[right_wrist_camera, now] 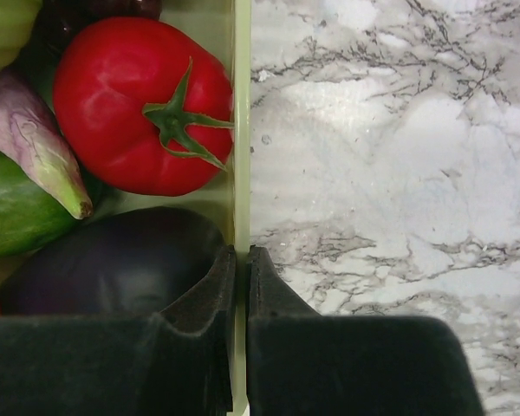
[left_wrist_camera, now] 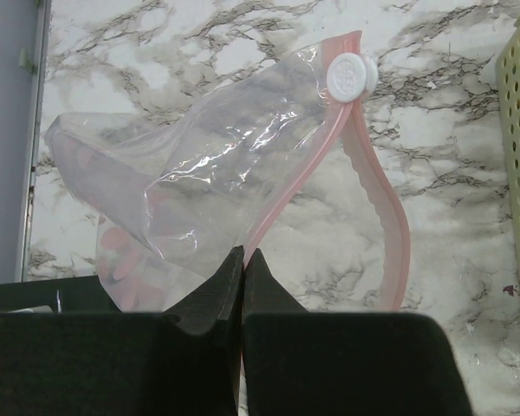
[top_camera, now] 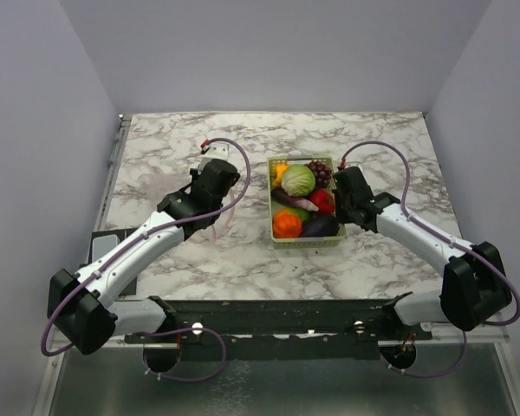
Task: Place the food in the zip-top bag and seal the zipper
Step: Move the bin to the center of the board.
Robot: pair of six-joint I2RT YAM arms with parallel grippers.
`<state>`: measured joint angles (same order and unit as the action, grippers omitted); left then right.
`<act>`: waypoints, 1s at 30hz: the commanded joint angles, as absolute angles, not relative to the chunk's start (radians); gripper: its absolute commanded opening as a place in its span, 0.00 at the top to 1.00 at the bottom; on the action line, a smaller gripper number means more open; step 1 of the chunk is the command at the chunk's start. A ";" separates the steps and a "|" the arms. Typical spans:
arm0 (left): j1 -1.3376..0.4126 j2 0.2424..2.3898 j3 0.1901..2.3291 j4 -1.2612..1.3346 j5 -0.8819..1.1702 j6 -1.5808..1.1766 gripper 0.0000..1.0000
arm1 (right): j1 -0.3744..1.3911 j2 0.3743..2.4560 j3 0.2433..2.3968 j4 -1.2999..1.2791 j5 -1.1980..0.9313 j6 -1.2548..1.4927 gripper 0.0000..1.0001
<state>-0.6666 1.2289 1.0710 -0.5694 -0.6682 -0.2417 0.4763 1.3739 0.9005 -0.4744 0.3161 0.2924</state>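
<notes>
Open tabletop (top_camera: 256,221) lane between zip-top bag (left_wrist_camera: 208,173) and basket (top_camera: 306,242), basket packed with food (top_camera: 299,180), right end effector (right_wrist_camera: 240,269) on its right wall.

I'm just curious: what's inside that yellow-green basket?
Toy food: a green cabbage, dark grapes, a red tomato, a purple eggplant and an orange fruit. Anything beneath them is hidden.

No legible text; the embossed mark on the slider (left_wrist_camera: 350,75) is blurred
</notes>
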 commanded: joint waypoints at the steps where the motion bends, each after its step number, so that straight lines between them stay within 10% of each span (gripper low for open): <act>1: -0.662 1.205 1.063 -0.557 -0.649 -0.237 1.00 | 0.472 1.341 0.877 -0.524 0.311 0.324 0.92; 11: -0.662 1.204 1.063 -0.558 -0.644 -0.238 1.00 | 0.473 1.305 0.984 -0.562 0.298 0.329 0.65; 30: -0.662 1.190 1.063 -0.558 -0.655 -0.235 1.00 | 0.753 1.461 1.328 -0.598 0.325 0.403 0.61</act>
<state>-0.6666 1.2175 1.0710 -0.5694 -0.6621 -0.2417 0.7021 1.3972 1.2881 -0.5949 0.2798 0.3676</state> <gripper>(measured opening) 0.005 0.386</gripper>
